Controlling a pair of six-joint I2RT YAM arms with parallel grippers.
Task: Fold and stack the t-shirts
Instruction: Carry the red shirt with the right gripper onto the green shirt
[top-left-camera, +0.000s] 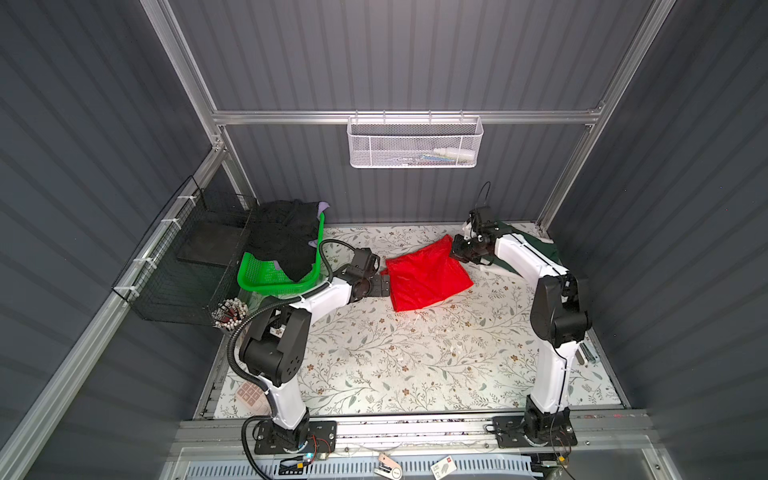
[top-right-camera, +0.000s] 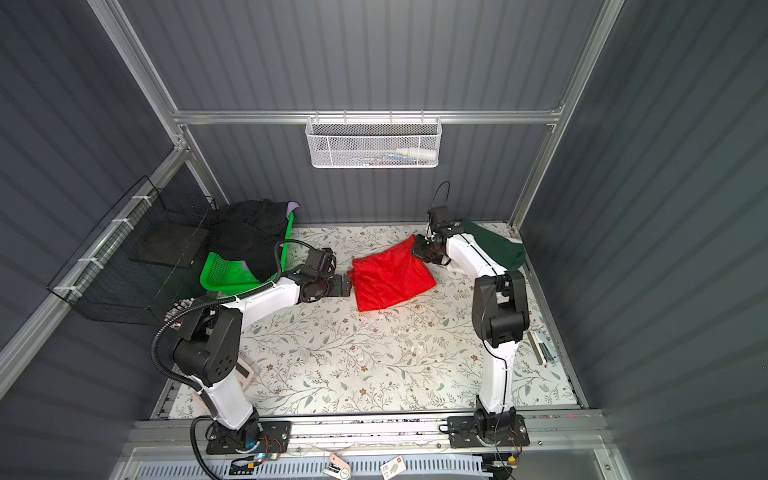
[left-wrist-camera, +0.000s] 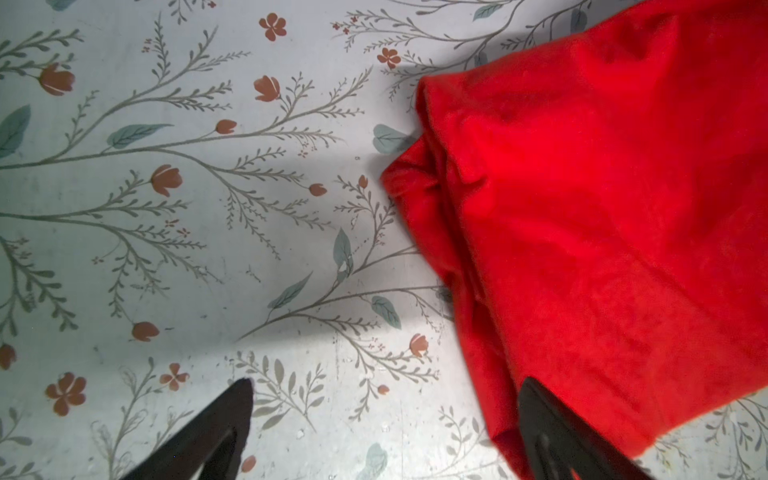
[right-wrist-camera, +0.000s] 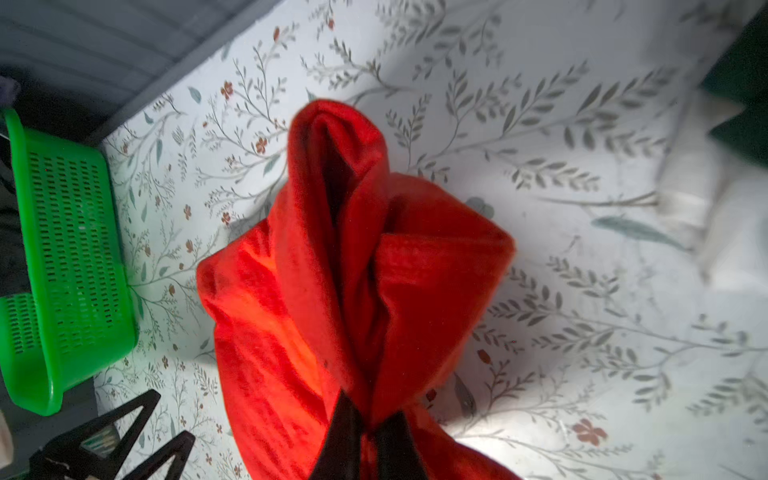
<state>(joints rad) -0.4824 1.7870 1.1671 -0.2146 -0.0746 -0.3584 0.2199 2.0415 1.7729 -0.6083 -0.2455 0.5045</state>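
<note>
The red t-shirt (top-left-camera: 428, 276) (top-right-camera: 390, 276) lies crumpled and partly folded on the floral table. My right gripper (top-left-camera: 455, 249) (top-right-camera: 417, 249) (right-wrist-camera: 370, 419) is shut on its far right corner, and the pinched red cloth (right-wrist-camera: 353, 270) bunches up in front of the jaws. My left gripper (top-left-camera: 384, 286) (top-right-camera: 348, 285) (left-wrist-camera: 386, 384) stands open at the shirt's left edge (left-wrist-camera: 602, 228), one finger (left-wrist-camera: 540, 415) over the cloth, holding nothing. A dark green t-shirt (top-left-camera: 536, 245) (top-right-camera: 498, 247) lies behind the right arm on white cloth (right-wrist-camera: 706, 216). Black t-shirts (top-left-camera: 286, 237) (top-right-camera: 249, 237) and a lavender one (top-left-camera: 323, 206) fill the green basket (top-left-camera: 266, 282) (right-wrist-camera: 62, 249).
A black wire cage (top-left-camera: 187, 266) hangs at the left wall, with a cup of sticks (top-left-camera: 230, 313) beside it. A white mesh basket (top-left-camera: 415, 143) hangs on the back rail. Small tools (top-left-camera: 586, 353) lie at the table's right edge.
</note>
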